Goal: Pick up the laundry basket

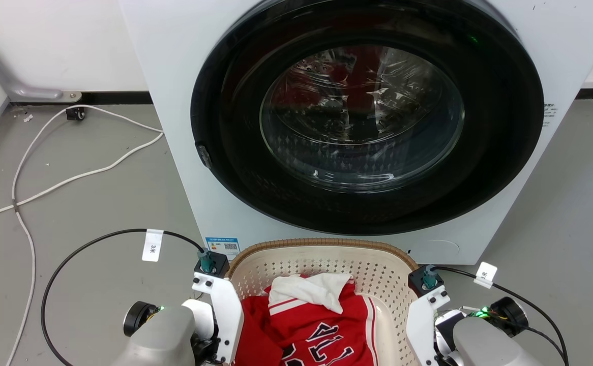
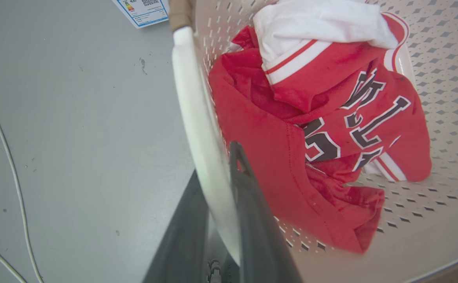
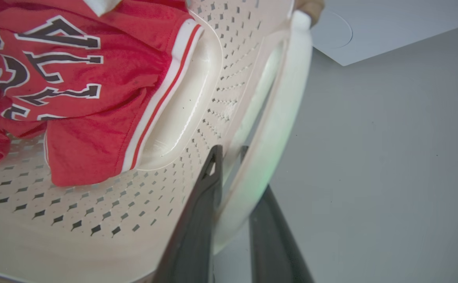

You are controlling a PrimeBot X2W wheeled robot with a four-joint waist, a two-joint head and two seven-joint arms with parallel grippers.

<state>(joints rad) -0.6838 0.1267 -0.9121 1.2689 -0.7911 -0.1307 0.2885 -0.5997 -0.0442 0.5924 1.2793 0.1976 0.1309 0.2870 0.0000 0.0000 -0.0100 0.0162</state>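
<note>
The laundry basket (image 1: 327, 243) sits on the grey floor (image 1: 556, 213) directly in front of the washing machine (image 1: 174, 101), below its round dark door (image 1: 362, 117). The basket's brown far rim lies close to the machine's lower front panel (whether the two touch cannot be told). A red jersey (image 1: 317, 325) with a white cloth (image 1: 312, 290) on top lies bunched inside the basket.

In the left wrist view, the left gripper (image 2: 217, 165) straddles the white loop handle (image 2: 189, 98) on the basket's left edge. One dark finger (image 2: 252, 204) is inside the perforated wall and the other outside, and the two are clenched on the handle. In the right wrist view, the right gripper (image 3: 231, 151) grasps the opposite handle (image 3: 284, 98) the same way, with the loop pinched between its fingers.

To the left of the machine, open floor runs out to the wall. A white cable (image 1: 72, 178) crosses it, and nearer the basket a black cable (image 1: 72, 254) loops to the left wrist. To the right of the machine the floor is plain grey, with a second black cable (image 1: 530, 305) arcing to the right wrist. Both outer edges of the basket have floor beside them. Toward the machine, only a narrow strip of front panel shows between the rim and the door.
</note>
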